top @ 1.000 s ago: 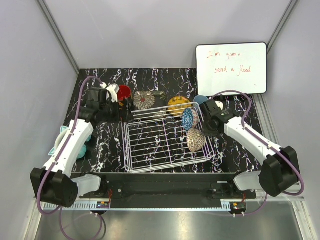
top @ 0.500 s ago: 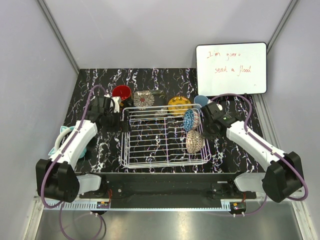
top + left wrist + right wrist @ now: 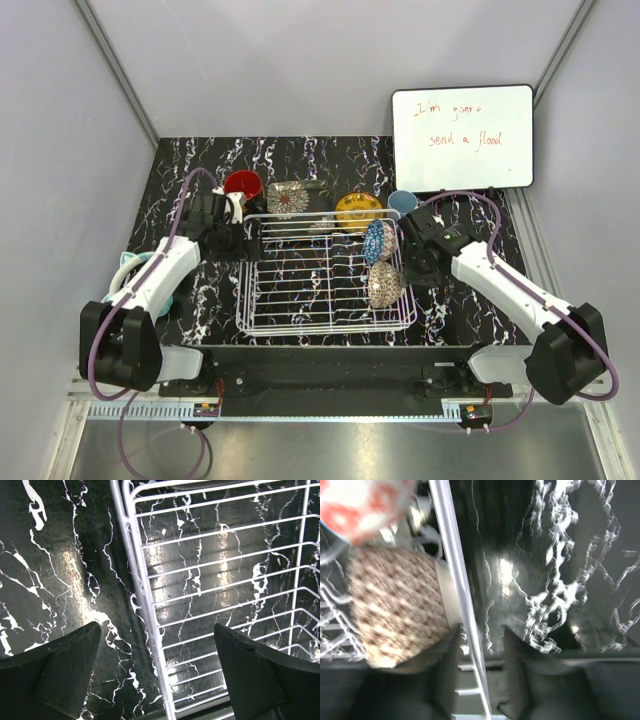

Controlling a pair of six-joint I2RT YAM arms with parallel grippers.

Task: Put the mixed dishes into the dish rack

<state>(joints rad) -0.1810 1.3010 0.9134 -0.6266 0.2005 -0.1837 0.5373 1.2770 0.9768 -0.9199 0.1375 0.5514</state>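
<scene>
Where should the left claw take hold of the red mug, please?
By its rim, from above: the red mug seems to stand upright off the far-left corner of the dish rack, mouth open upward, so one finger fits inside the wall, one outside. No handle shows. The left claw is open nearby.

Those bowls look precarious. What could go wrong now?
The right gripper straddles the rim wire of the dish rack beside the beige-brown bowl; lifting off crooked might hook the wire and tip that bowl or the blue bowl. The open left gripper straddles the opposite rim and could snag likewise.
</scene>
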